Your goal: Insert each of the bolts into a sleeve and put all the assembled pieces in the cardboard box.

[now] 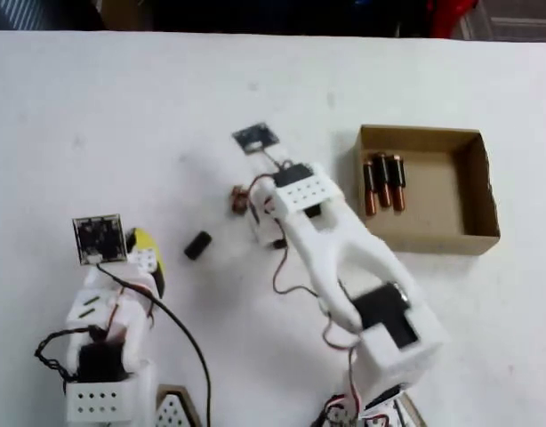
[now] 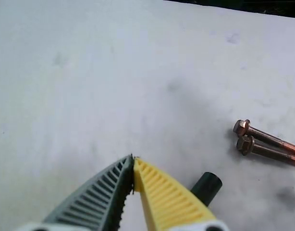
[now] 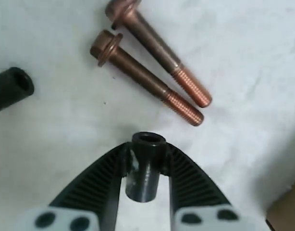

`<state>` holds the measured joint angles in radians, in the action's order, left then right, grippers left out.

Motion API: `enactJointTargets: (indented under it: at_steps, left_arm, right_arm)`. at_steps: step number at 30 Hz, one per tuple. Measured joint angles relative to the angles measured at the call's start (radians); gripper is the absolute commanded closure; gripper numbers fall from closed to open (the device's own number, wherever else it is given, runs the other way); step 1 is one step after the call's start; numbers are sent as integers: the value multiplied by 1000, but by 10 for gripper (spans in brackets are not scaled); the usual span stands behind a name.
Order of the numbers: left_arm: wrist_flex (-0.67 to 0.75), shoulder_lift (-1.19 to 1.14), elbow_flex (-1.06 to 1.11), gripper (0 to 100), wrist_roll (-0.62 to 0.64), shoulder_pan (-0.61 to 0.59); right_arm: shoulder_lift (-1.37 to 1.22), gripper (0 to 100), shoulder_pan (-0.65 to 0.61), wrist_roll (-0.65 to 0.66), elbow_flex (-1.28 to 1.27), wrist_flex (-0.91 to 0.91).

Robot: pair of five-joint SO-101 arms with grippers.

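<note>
Clamping a black sleeve [image 3: 143,175] between its dark fingers, the right end effector [image 3: 147,147] holds it with the long axis along the fingers and the open bore facing away from the wrist. Just beyond that bore, two copper bolts [image 3: 147,79] lie flat on the white table [image 3: 253,57], parallel and close together, with their heads toward a loose sleeve [image 3: 10,86] lying on its side. The left end effector [image 2: 133,163] has its grey and yellow tips pressed together on nothing, and the loose sleeve is just beside its yellow finger. In the high view the right arm covers the held sleeve, and the cardboard box [image 1: 424,133] holds three assembled pieces [image 1: 384,182] side by side.
</note>
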<state>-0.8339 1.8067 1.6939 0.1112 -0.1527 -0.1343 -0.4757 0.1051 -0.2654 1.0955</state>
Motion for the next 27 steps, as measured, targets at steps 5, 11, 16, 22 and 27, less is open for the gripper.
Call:
enactJointTargets:
  at_steps: [5,11,16,22,27]
  left_arm:
    - [-20,0,0,976,0,0]
    - [-20,0,0,976,0,0]
    - [-20,0,0,974,0,0]
    - [-20,0,0,974,0,0]
    - [-37,0,0,976,0,0]
  right_arm:
    - [224,982,6,11,0,97]
    - [480,982,18,11,0,193]
    - [651,981,74,87,-43,207]
    - [836,981,95,184,-203,192]
    - [1002,981,101,193,-430,55]
